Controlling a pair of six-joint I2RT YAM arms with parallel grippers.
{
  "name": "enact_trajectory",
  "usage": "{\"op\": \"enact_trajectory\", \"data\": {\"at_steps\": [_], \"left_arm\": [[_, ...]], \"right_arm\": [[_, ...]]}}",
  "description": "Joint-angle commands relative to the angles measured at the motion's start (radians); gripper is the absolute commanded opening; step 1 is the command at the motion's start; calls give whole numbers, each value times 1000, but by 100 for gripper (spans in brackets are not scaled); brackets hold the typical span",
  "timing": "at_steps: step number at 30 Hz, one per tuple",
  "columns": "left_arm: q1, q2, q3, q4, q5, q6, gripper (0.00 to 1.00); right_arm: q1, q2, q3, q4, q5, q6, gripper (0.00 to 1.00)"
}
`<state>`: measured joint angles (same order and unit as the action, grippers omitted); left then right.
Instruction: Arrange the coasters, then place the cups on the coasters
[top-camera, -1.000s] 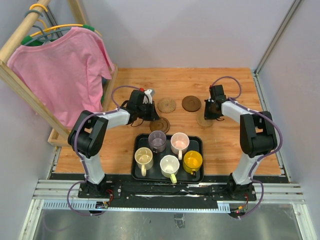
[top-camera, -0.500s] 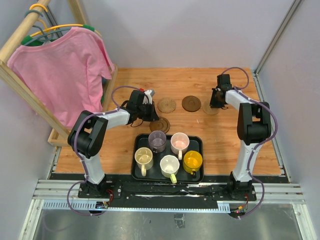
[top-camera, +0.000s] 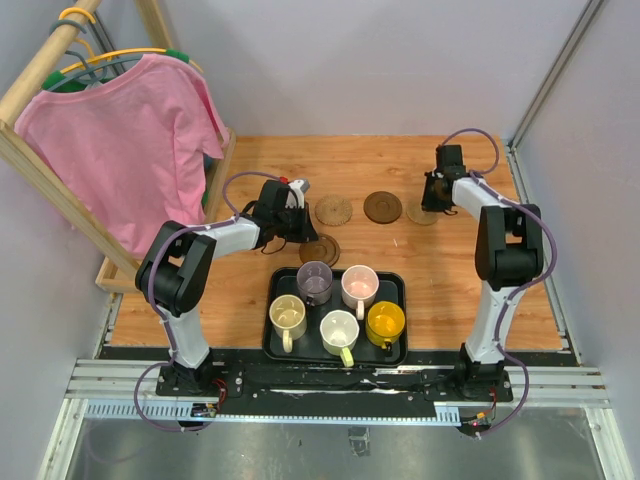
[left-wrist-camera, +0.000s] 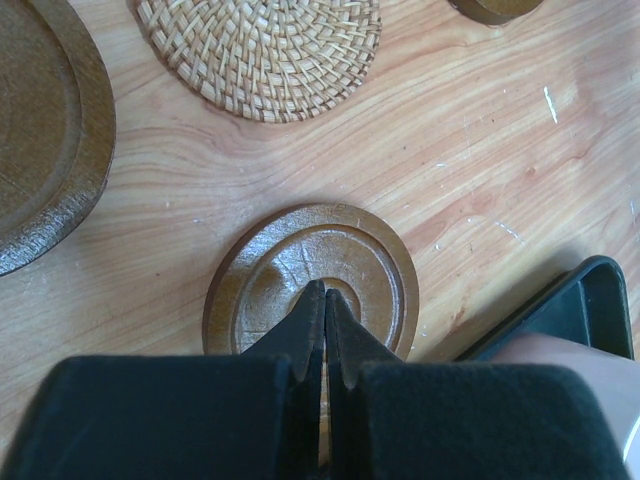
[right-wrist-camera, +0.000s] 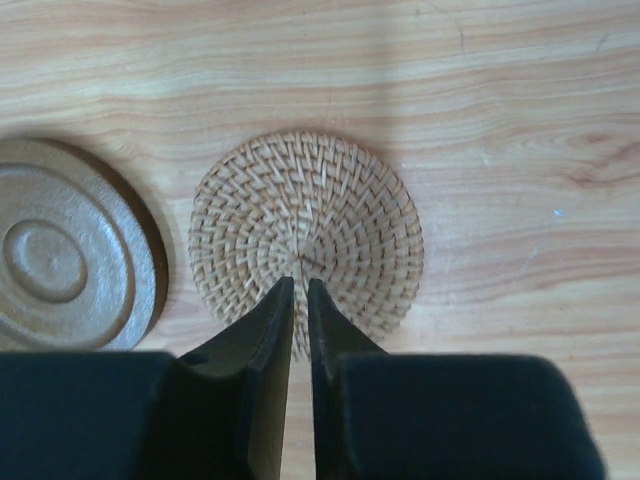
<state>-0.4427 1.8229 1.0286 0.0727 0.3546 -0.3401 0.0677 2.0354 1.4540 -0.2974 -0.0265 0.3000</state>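
Coasters (top-camera: 334, 210) lie flat on the wooden table (top-camera: 450, 290), beyond a black tray (top-camera: 402, 290); we count five. From above, we see a tan woven disc and a dark brown disc (top-camera: 382, 207) near each other in the middle, not touching.

A second woven coaster (right-wrist-camera: 305, 240) lies to the right, under the right gripper (right-wrist-camera: 298, 285). In the right wrist view, its fingertips sit over the near half of that coaster with a narrow gap between them, grasping nothing. We cannot tell whether they touch the weave.

The left gripper (left-wrist-camera: 325, 300) is clenched, its fingers pressed together with nothing between them. Its tips point at the centre of a dark ringed coaster (left-wrist-camera: 310, 275), which lies just beside the tray's far left corner. Another dark coaster (left-wrist-camera: 40, 130) shows at the left edge of the left wrist view.

Cups stand upright on the tray, not yet on coasters. At the back are the purple-grey cup (top-camera: 315, 282) and the pinkish cup (top-camera: 359, 285). In front are the cream cup (top-camera: 288, 315), the white cup with a yellow-green handle (top-camera: 339, 330) and the yellow cup (top-camera: 385, 322).

At far left, a pink shirt (top-camera: 120, 140) hangs on a wooden rack (top-camera: 40, 75).
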Motion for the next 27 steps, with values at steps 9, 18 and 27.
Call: {"op": "enact_trajectory", "data": {"at_steps": [9, 18, 27], "left_arm": [[-45, -2, 38, 12, 36, 35, 1], [-71, 19, 38, -25, 38, 43, 1], [-78, 97, 8, -42, 4, 17, 1]], "right_arm": [[4, -310, -172, 102, -91, -21, 31], [25, -397, -264, 132, -128, 1, 21], [48, -460, -289, 136, -160, 4, 25]]}}
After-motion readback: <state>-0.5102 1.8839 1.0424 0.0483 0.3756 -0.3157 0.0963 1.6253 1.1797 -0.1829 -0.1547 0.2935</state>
